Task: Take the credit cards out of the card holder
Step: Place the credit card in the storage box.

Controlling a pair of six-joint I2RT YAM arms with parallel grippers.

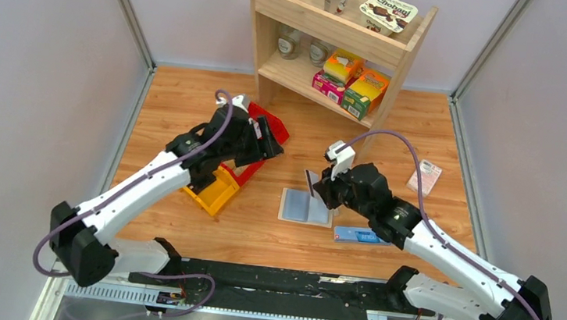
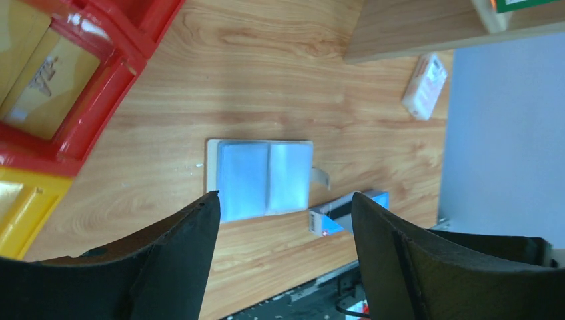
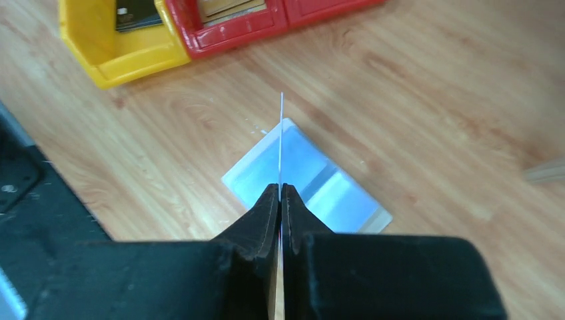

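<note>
The right gripper (image 3: 280, 190) pinches a thin card (image 3: 281, 133), the opened pale-blue-lined bifold card holder (image 3: 333, 193) beneath it; the left gripper (image 2: 285, 200) stands open.

Card holder (image 1: 306, 207) open flat; card (image 1: 310, 184) upright above

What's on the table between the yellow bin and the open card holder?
Nothing, just bare wooden table between the yellow bin and card holder, shown by the right wrist view.

Lit brightly and evenly from overhead. Left only soft, faint shadows under the arms (image 1: 155, 177) on the table (image 1: 257, 240). Caught a pale sheen on the card holder (image 2: 263, 177) lining in both wrist views. Blurred the near fingers (image 2: 166, 267) at six o'clock, left wrist view.
</note>
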